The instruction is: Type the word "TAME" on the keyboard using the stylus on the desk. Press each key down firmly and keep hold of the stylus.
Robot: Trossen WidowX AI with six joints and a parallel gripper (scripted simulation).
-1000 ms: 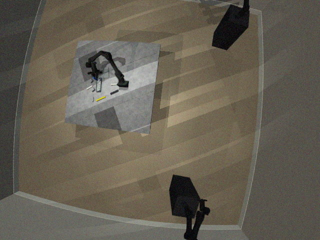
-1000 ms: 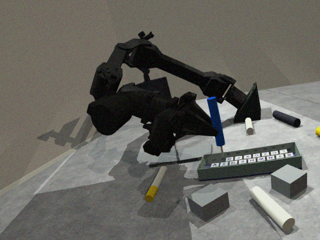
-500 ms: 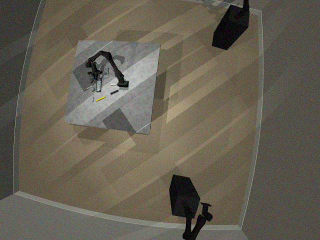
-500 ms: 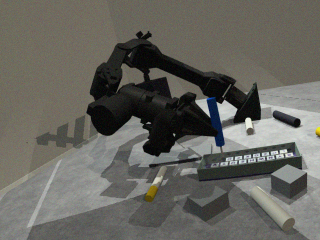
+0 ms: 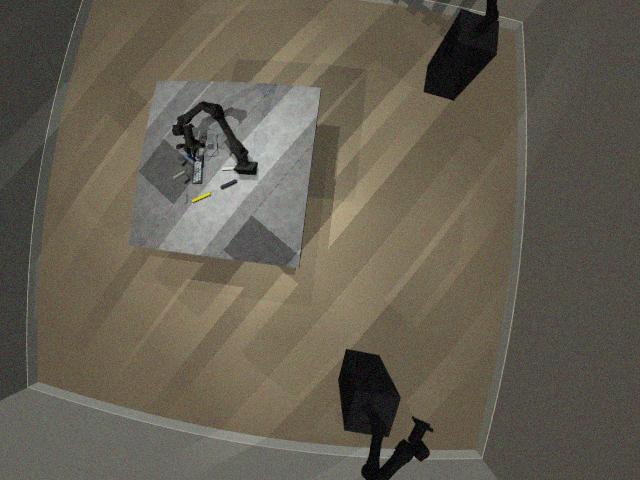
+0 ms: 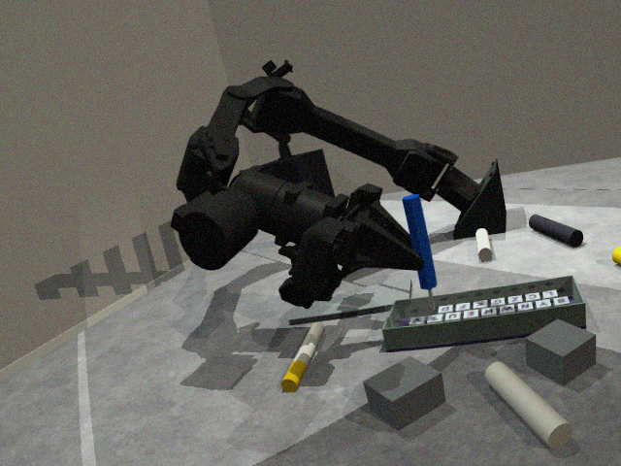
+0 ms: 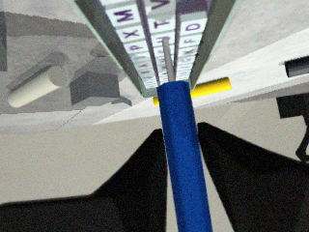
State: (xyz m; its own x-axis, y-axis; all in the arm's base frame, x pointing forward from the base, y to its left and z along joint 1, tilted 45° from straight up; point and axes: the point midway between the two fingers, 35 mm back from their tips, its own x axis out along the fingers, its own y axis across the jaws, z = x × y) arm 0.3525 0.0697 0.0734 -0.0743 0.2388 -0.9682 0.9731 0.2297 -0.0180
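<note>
The blue stylus [image 6: 420, 241] [image 7: 180, 159] stands nearly upright with its thin metal tip down. My gripper [image 6: 422, 263] [image 7: 180, 133] is shut on its blue handle, a fingertip on either side. The keyboard [image 6: 451, 335] [image 7: 115, 48] [image 5: 197, 173] is a long dark green tray with rows of white letter keys. The stylus tip is inside the tray near its end closest to the arm. In the wrist view the tip overlaps the middle row at the U key, just beyond T. Whether it touches or presses a key cannot be told.
Two grey blocks [image 6: 404, 393] [image 6: 560, 350] and a cream cylinder [image 6: 526, 403] lie beside the keyboard. A yellow-and-white cylinder [image 6: 303, 356] and a thin dark bar [image 6: 341, 315] lie near its arm-side end. A short white cylinder [image 6: 482, 244], black cylinder [image 6: 555, 230] and yellow stick [image 5: 201, 197] lie farther off.
</note>
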